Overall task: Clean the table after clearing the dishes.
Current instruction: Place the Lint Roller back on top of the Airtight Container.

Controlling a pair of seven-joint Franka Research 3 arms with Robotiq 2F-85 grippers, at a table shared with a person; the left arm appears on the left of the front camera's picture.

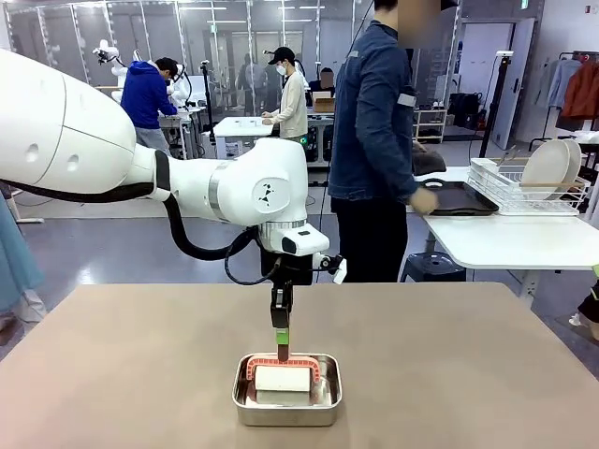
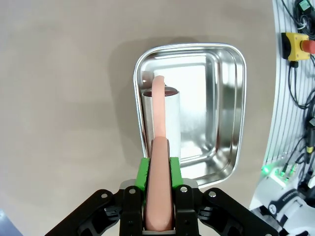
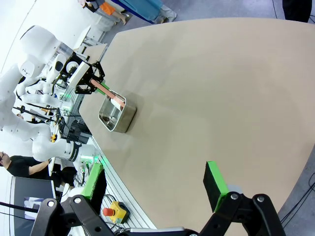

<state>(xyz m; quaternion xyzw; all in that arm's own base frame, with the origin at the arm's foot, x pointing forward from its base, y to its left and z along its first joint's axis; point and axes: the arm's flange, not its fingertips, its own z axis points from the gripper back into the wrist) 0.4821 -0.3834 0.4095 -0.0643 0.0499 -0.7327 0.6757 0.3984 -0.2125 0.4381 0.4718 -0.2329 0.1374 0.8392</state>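
The tan table (image 1: 468,355) carries a small steel pan (image 1: 287,391) near its front edge. Inside the pan lies a white cleaning roller (image 1: 283,378) with a pink handle (image 1: 283,359). My left gripper (image 1: 281,339) points straight down over the pan, shut on that handle (image 2: 159,147); the roller (image 2: 165,123) rests against the pan's (image 2: 226,113) wall. My right gripper (image 3: 153,172) hovers open over the table's edge, holding nothing. White dishes (image 1: 552,164) stand on edge in a rack on the white side table.
A person stands beyond the far edge, one hand (image 1: 426,199) at a dark tray (image 1: 465,198) on the white side table (image 1: 496,238). The wire rack (image 1: 524,192) sits beside the tray. Bare tabletop (image 3: 221,88) surrounds the pan (image 3: 117,115).
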